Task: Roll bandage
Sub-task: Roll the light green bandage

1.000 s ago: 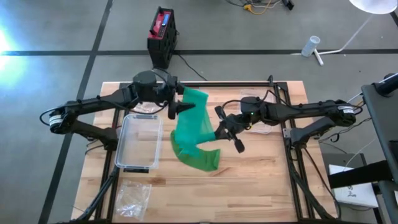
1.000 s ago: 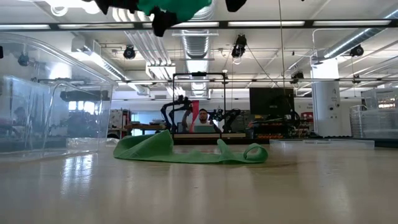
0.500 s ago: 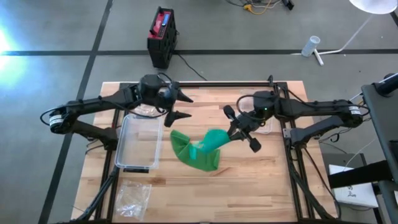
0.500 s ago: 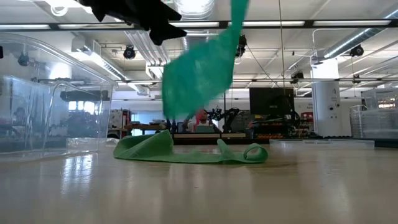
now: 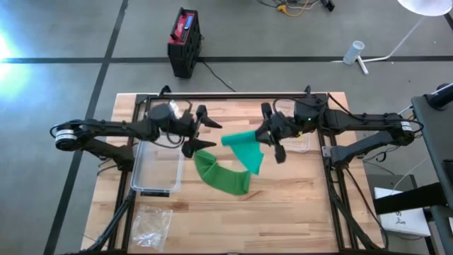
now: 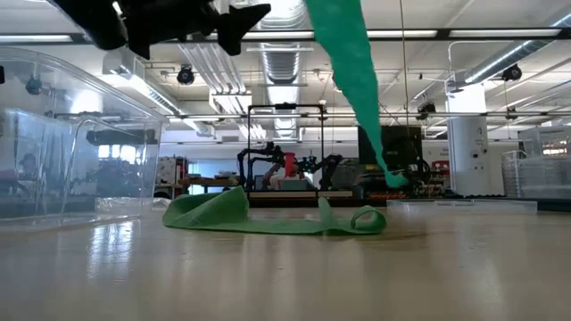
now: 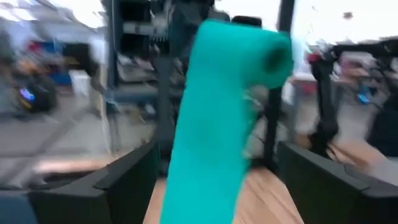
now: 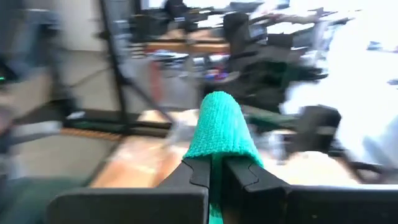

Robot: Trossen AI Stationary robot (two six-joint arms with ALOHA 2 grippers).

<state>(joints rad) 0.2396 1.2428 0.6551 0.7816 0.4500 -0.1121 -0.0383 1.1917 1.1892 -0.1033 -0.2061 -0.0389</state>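
As overhead shows, right claw [image 8: 216,171] visibly pinches the bandage [image 8: 217,134]; left claw [image 5: 200,129] gapes.

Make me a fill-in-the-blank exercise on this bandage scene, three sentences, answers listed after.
1. The right gripper is shut on the ______ bandage.
2. The left gripper holds nothing; its fingers stand ______.
3. The bandage's lower end hangs above the wooden table, beside the clear plastic ______.

Missing words: green; open; container
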